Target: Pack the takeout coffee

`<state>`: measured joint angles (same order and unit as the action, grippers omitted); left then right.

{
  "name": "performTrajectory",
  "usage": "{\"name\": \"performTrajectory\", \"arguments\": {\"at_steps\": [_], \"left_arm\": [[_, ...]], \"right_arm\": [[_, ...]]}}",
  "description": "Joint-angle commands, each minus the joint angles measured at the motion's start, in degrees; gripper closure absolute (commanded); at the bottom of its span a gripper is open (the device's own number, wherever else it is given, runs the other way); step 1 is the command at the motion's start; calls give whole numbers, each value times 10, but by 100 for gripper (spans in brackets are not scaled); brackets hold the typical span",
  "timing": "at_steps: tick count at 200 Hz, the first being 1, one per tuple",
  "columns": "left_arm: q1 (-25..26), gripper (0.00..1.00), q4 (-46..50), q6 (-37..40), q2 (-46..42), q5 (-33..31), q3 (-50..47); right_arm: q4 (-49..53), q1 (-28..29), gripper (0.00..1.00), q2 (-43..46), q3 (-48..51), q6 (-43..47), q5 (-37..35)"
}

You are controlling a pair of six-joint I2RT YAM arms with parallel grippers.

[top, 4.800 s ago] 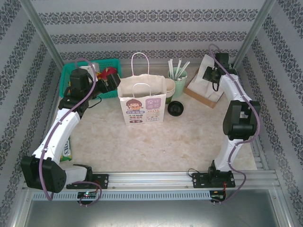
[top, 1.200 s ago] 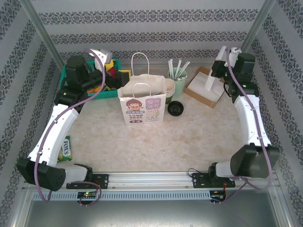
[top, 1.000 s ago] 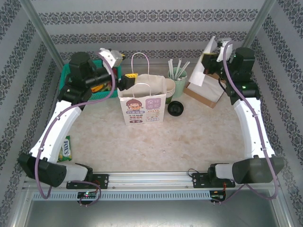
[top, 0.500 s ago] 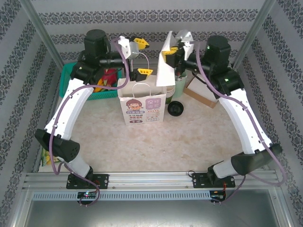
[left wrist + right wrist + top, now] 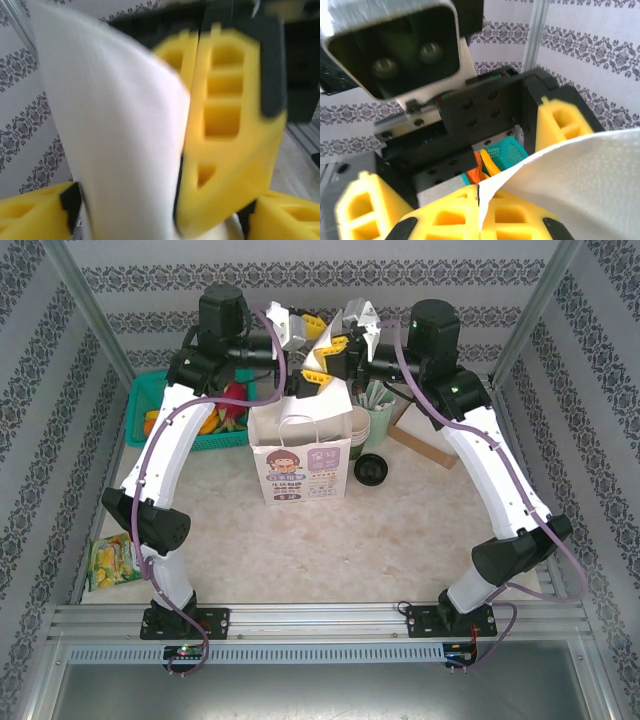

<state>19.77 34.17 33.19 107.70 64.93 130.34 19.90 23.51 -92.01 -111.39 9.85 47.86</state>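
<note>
**Q:** Jaws, both sets?
**A:** Right gripper (image 5: 479, 210): pressed flat on one napkin (image 5: 570, 175), white, soft, dimpled paper. Left gripper (image 5: 160, 220): two yellow ribbed fingers (image 5: 35, 212) set wide, with that napkin between them. Both meet at twelve o'clock of the bag.

**Q:** Task item?
**A:** Takeout coffee (image 5: 371, 469), one: dark cup, round black lid, upright on the table, just beside the bag at its three o'clock.

**Q:** Remainder?
**A:** Paper bag (image 5: 300, 465), one, white, printed, upright. Green mesh basket (image 5: 165, 415), one, at ten o'clock. Glossy snack packet (image 5: 110, 562), one, at eight o'clock.
</note>
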Motion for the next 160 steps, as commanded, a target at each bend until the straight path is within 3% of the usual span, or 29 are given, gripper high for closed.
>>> {"name": "performTrajectory", "arguments": {"at_steps": [1, 71, 89, 97, 104, 128, 160], "left_arm": [[-9, 35, 41, 32, 6, 10, 5], [-18, 84, 68, 50, 5, 3, -1], [-18, 95, 66, 49, 3, 4, -1], [-19, 99, 65, 48, 3, 4, -1], [-19, 100, 65, 49, 3, 3, -1], [-19, 100, 74, 57, -1, 5, 0], [-20, 100, 95, 72, -3, 6, 0]], "right_arm": [[-32, -17, 100, 25, -7, -5, 23], [-47, -50, 100, 42, 18, -44, 35], [-44, -62, 84, 40, 30, -49, 24], [-41, -67, 68, 41, 39, -44, 10], [-39, -70, 47, 43, 50, -33, -7], [-41, -86, 3, 55, 94, -7, -54], [-36, -125, 2, 63, 125, -8, -17]]}}
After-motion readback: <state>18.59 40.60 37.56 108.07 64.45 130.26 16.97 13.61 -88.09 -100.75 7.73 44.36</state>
